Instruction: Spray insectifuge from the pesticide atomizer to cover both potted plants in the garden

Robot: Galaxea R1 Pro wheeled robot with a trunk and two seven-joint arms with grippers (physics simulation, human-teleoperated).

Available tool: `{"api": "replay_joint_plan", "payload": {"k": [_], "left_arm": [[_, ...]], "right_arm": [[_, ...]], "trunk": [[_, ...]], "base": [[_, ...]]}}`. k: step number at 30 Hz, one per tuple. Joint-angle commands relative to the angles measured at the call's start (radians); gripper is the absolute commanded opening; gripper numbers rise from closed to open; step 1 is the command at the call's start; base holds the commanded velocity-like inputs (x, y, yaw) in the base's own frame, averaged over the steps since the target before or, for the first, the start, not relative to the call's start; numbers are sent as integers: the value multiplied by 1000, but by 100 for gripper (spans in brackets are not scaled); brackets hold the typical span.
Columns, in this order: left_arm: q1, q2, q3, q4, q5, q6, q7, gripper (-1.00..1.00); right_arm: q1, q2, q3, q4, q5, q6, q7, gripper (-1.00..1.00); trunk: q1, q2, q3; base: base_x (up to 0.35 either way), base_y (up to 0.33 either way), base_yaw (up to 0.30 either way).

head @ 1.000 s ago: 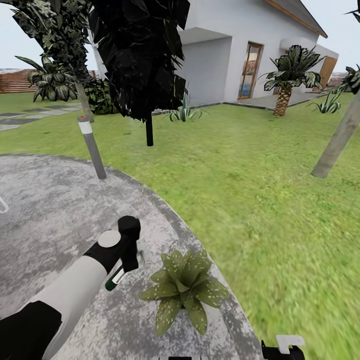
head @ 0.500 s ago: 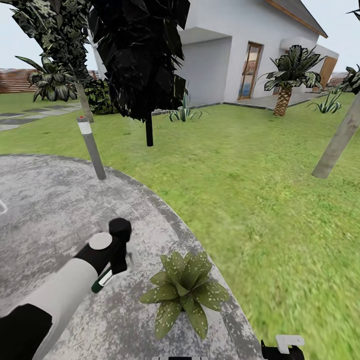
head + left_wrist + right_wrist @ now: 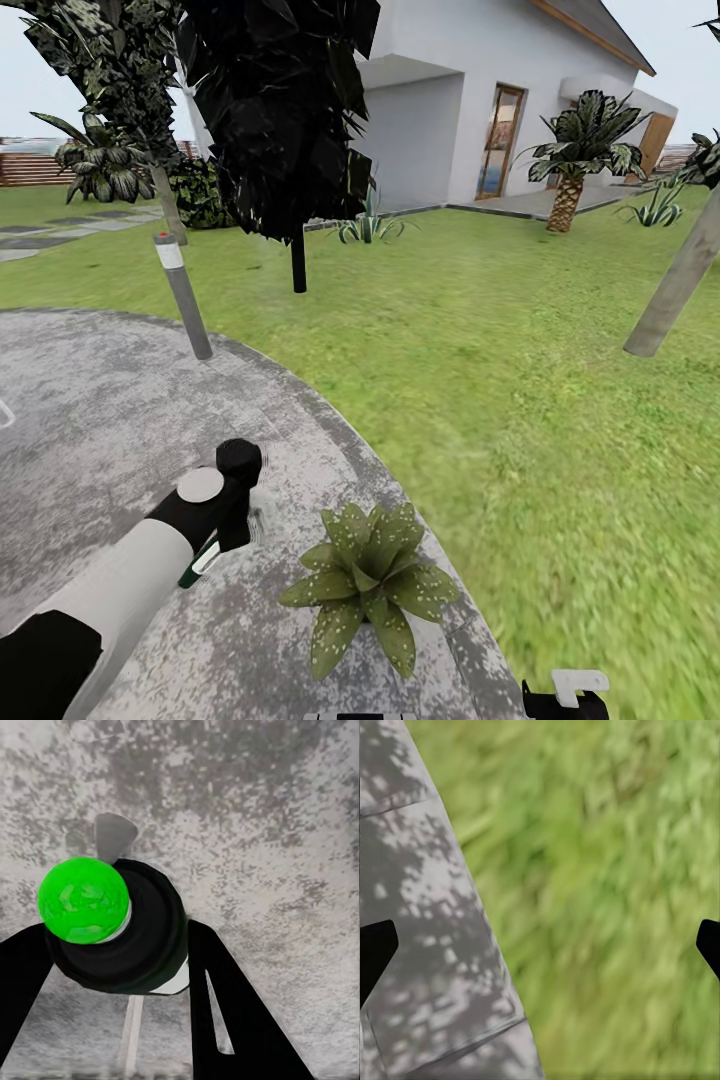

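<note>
Pesticide atomizer (image 3: 112, 926) pinched in left jaws beside potted plant (image 3: 368, 585); right jaws spread.

In the head view the left gripper (image 3: 238, 515) hides most of the atomizer (image 3: 203, 560); its green end sticks out below. The right gripper (image 3: 566, 697) is cut by the bottom edge, so its jaws cannot be judged there. In the right wrist view the fingertips (image 3: 375, 949) are cut by both side edges. The grass (image 3: 615, 892) is blurred.
</note>
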Motion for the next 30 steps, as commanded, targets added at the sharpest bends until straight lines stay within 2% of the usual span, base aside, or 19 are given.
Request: {"api": "replay_joint_plan", "payload": {"k": [1, 5, 7, 8, 9, 12, 15, 17, 19, 21, 23, 30], "left_arm": [[0, 3, -4, -1, -8, 11, -9, -100], [11, -5, -2, 0, -13, 12, -9, -100], [12, -21, -2, 0, -14, 12, -9, -100], [12, -43, -3, -5, -14, 13, -9, -100], [12, -53, -4, -9, -14, 13, -9, -100], [11, -59, -4, -11, -14, 13, -9, -100], [8, -47, 4, -13, -12, 13, -9, -100], [3, -48, 6, -13, -7, 14, -9, -100], [-6, -62, 9, -13, 0, 15, -9, -100], [-15, -92, 8, -13, 2, 15, -9, -100], [-32, -110, 9, -12, 4, 15, -9, -100], [-48, -121, 6, -12, 1, 13, -9, -100]], "right_arm": [[0, 0, 9, 0, -10, -3, -2, 100], [0, 0, 9, 0, -10, -3, -2, 100], [0, 0, 9, 0, -10, -3, -2, 100], [0, 0, 9, 0, -10, -3, -2, 100], [0, 0, 9, 0, -10, -3, -2, 100], [0, 0, 9, 0, -10, -3, -2, 100], [0, 0, 9, 0, -10, -3, -2, 100], [0, 0, 9, 0, -10, -3, -2, 100], [0, 0, 9, 0, -10, -3, -2, 100], [0, 0, 9, 0, -10, -3, -2, 100], [0, 0, 9, 0, -10, -3, -2, 100], [0, -2, 8, 1, -10, -4, -2, 100]], "trunk": [[0, 0, -1], [0, 0, -1], [0, 0, -1], [0, 0, -1], [0, 0, -1], [0, 0, -1], [0, 0, -1], [0, 0, -1], [0, 0, -1], [0, 0, -1], [0, 0, -1], [0, 0, -1]], "base": [[0, 0, 0], [0, 0, 0], [0, 0, 0], [0, 0, 0], [0, 0, 0], [0, 0, 0], [0, 0, 38], [0, 0, 185], [0, 0, 255], [0, 0, 272], [23, -75, 271], [-43, -251, 42]]}}
